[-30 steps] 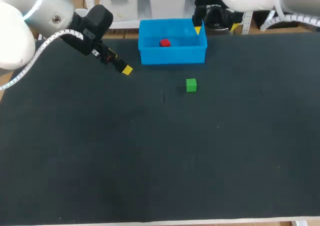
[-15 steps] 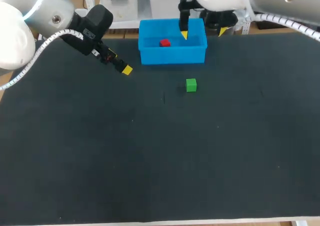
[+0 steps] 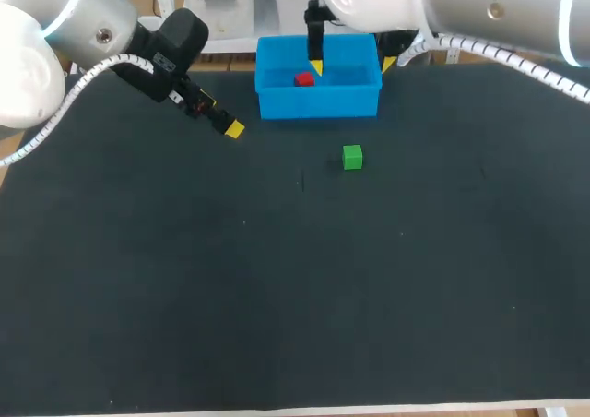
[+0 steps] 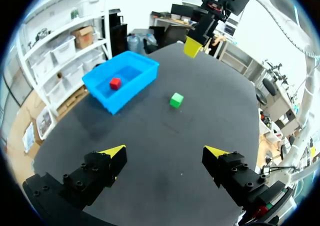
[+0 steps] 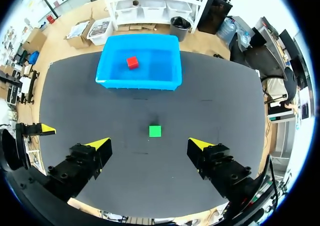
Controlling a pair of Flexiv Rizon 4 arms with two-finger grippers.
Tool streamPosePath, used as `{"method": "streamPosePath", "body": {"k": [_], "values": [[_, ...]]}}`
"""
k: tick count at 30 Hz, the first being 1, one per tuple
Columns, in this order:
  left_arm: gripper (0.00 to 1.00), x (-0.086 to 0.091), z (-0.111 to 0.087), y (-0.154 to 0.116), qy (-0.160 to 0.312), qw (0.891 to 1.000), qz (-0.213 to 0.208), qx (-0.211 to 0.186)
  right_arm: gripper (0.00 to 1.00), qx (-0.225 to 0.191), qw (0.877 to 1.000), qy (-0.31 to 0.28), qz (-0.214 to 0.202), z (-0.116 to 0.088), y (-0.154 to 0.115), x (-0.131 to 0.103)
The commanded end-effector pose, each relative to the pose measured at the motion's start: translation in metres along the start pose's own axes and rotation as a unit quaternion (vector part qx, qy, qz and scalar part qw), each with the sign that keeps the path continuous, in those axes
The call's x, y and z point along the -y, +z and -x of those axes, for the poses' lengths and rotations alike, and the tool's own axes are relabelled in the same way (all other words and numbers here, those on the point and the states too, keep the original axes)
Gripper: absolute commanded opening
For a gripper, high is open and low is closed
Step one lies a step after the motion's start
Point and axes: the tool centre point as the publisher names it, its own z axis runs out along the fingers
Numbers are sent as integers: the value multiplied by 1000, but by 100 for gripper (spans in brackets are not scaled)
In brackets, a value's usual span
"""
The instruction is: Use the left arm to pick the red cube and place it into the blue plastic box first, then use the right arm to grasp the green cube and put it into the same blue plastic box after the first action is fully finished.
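The red cube (image 3: 304,79) lies inside the blue plastic box (image 3: 318,105), which stands in the upper middle of the head view, at the far edge of the dark worktop (image 3: 277,297). The green cube (image 3: 352,157) sits on the worktop near the front of the box, not touching it. Our left tool (image 4: 165,152) hangs in the upper left of the head view, beside the box and apart from both cubes; its fingers are spread wide and hold nothing. Our right tool (image 5: 149,144) hangs high over the worktop, fingers also wide apart and empty. In the head view one of its yellow tips shows over the box beside the red cube, the other just past the box's right end
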Motion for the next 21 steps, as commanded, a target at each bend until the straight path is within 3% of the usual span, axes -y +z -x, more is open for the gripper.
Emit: {"method": "streamPosePath", "body": {"k": [1,21], "values": [[100,-1,-1,0,1,1000,-1,2,100,0,1000,2,-4,2,6,-9],[100,-1,-1,0,1,1000,-1,2,100,-10,1000,-2,-17,-22,43,1]]}}
